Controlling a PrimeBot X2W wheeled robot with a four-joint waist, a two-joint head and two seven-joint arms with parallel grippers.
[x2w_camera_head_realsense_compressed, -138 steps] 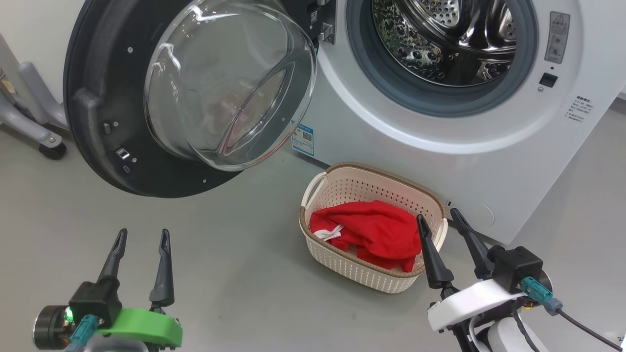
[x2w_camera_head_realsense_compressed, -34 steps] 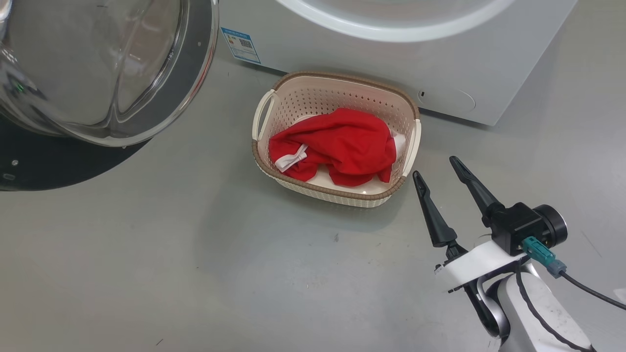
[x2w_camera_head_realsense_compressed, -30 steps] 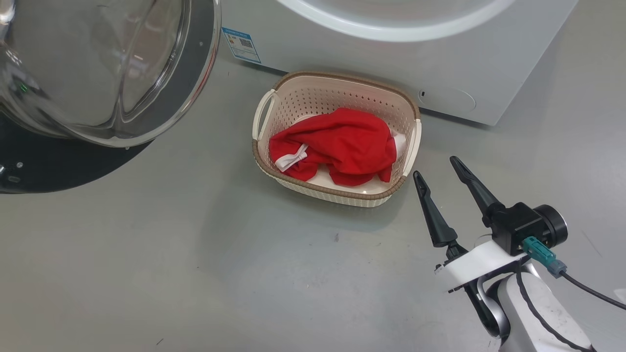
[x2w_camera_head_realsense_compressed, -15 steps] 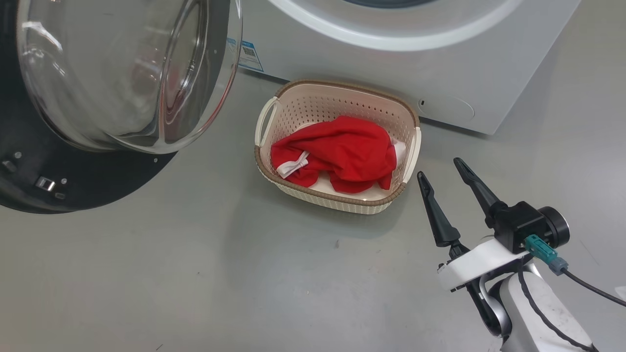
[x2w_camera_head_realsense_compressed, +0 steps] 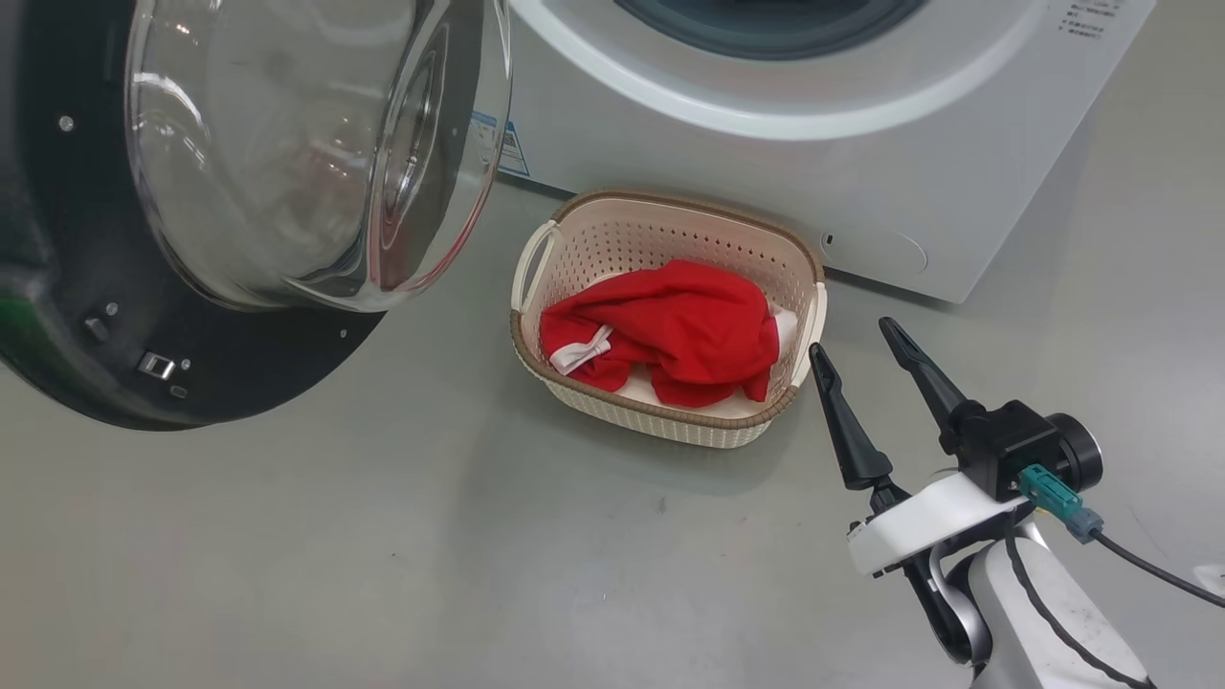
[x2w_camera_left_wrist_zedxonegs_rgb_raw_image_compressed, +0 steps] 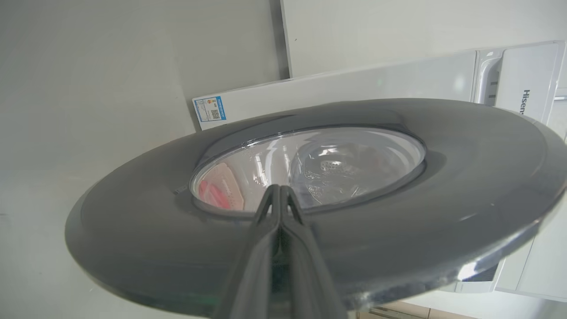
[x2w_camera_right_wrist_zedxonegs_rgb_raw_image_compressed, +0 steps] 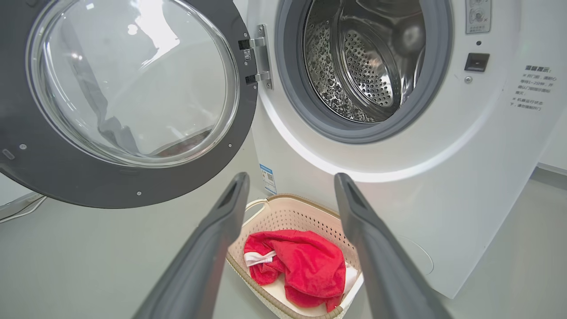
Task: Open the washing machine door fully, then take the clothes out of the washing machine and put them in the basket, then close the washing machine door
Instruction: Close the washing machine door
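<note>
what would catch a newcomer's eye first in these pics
The bright red clothes stand out most, piled in the cream basket on the grey floor right in front of the washing machine. Next comes the washing machine door, standing open at the left with its bulging glass bowl, and the shiny steel drum to its right. The right hand hangs open beside the basket.

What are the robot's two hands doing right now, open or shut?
Left hand: shut, holding nothing, pointing at the round black-rimmed glass door.
Right hand: open, holding nothing.
</note>
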